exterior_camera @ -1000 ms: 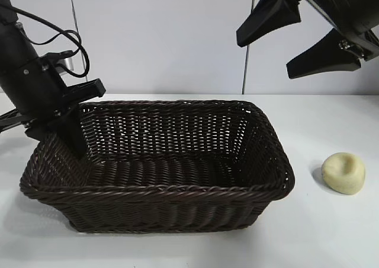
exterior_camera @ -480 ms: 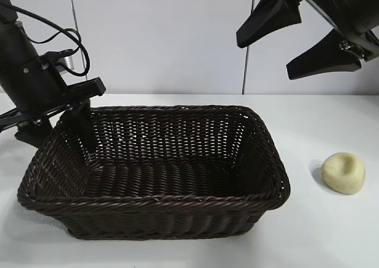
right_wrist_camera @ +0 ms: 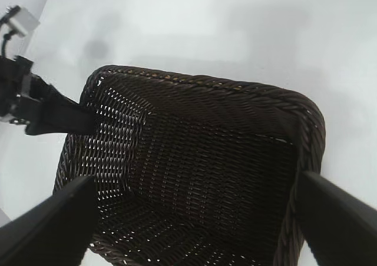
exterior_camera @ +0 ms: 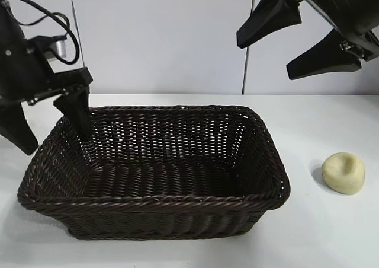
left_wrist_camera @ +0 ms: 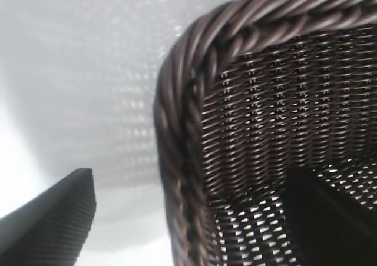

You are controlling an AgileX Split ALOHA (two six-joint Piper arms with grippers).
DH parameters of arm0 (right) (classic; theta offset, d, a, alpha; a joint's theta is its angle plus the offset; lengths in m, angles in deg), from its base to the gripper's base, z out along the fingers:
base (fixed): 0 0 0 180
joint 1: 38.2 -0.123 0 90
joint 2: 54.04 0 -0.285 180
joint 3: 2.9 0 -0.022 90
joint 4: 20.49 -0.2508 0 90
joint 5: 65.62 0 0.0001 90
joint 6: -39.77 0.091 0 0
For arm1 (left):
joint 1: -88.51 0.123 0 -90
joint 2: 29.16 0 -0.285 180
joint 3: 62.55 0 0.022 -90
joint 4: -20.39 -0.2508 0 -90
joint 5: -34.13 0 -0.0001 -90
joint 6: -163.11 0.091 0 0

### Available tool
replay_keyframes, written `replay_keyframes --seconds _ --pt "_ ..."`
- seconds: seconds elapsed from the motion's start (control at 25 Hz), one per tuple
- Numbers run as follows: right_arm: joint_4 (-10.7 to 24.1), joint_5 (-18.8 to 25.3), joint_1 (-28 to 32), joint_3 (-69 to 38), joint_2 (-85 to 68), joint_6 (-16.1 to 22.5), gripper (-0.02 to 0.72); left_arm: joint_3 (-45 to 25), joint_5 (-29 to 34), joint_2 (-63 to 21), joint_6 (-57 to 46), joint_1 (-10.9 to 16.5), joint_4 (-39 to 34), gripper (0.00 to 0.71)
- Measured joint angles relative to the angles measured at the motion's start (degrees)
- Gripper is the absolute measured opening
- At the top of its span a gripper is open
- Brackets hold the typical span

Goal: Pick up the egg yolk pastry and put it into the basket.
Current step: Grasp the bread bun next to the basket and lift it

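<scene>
Where white table meets pale wall, basket sits; left claw, right claw both spread.

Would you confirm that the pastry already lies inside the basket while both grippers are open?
Not quite: the pastry lies on the table, right of the basket in the exterior view. The left gripper and right gripper are indeed open.
</scene>
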Motion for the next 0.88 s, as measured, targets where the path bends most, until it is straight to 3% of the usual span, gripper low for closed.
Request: replay_keyframes --seconds 0.28,0.68,0.88 --pt "0.2 0.2 0.0 0.0 0.0 0.0 0.654 3.3 0.5 -0.6 -1.7 1.7 -6.0 0.627" --pt "0.2 0.3 0.0 0.0 0.0 0.1 0.654 3.3 2.1 -0.6 -3.0 13.5 -11.3 0.627" --pt "0.2 0.5 0.0 0.0 0.0 0.1 0.654 3.3 4.7 -1.2 -3.3 14.2 -12.0 0.627"
